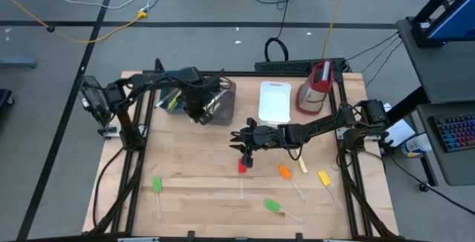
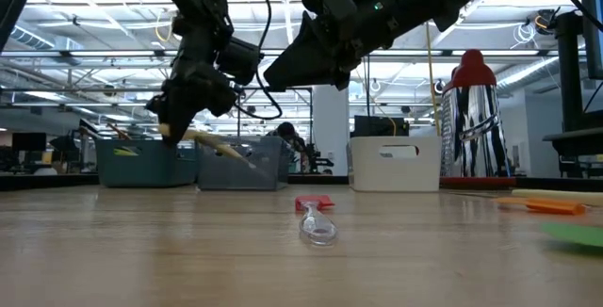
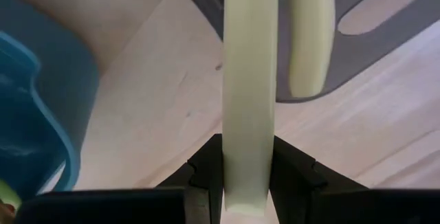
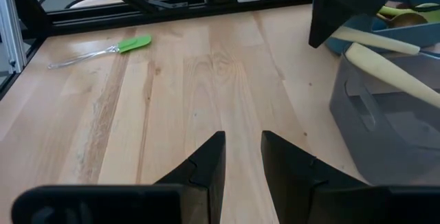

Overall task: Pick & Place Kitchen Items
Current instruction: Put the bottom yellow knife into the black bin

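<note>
High view, left gripper (image 1: 202, 113): I see it over the near edge of the grey tub (image 1: 223, 102), which sits beside the teal tub (image 1: 169, 99) at the far left of the surface (image 1: 200, 175).
High view, right gripper (image 1: 245, 153): it hangs mid-surface, just above the red spatula (image 1: 241, 167).
High view, loose items: a green spatula (image 1: 157, 185) lies near left, another green spatula (image 1: 273, 206) near centre, an orange spatula (image 1: 285, 172), a yellow spatula and a pale-handled item partly under the right arm to the right. A white tub (image 1: 274, 101) and a red-and-clear jug (image 1: 315, 87) stand at the far edge.
Low view, left gripper (image 2: 179, 123): I see it raised in front of the two tubs, with a pale-handled knife (image 2: 221, 144) slanting down from it toward the grey tub (image 2: 240, 166).
Low view, right gripper: its tips are hidden from me among the dark arm above the red spatula (image 2: 314, 203), which lies flat on the surface.
Left wrist view, fingers (image 3: 203, 176): clamped on the pale-handled knife (image 3: 249, 93), whose handle runs straight out over the grey tub (image 3: 357, 31); a second pale handle (image 3: 309, 35) lies in that tub, and the teal tub (image 3: 41, 114) is to one side.
Right wrist view, fingers (image 4: 206, 159): apart, nothing between them, bare surface ahead. Farther off I see a green spatula (image 4: 134, 43) and the grey tub (image 4: 385, 121) with pale handles across it.
</note>
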Action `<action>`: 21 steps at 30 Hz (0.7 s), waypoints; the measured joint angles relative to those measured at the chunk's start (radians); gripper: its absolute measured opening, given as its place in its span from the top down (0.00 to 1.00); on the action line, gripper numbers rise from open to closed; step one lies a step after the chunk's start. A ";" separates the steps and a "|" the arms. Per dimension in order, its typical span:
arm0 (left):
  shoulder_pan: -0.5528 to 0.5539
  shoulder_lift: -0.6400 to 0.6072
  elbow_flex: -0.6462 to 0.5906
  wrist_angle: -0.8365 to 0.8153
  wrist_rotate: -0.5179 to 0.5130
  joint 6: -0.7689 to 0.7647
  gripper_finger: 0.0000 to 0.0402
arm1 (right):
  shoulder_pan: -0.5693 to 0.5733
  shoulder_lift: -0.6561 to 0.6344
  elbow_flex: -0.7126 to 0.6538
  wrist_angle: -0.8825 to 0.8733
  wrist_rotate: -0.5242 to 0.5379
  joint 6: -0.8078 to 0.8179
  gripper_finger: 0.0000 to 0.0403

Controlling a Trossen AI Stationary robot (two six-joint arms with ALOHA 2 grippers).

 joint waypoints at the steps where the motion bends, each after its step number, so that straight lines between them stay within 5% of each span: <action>1: 0.006 0.000 0.002 0.000 0.010 0.011 0.77 | 0.000 0.000 0.000 0.001 0.000 -0.003 0.78; 16: 0.023 0.000 0.003 -0.081 0.062 0.027 0.77 | 0.000 0.000 0.000 -0.001 0.000 -0.024 0.78; 21: 0.023 0.000 0.009 -0.098 0.231 -0.077 0.77 | 0.000 0.000 0.000 0.000 0.000 -0.025 0.78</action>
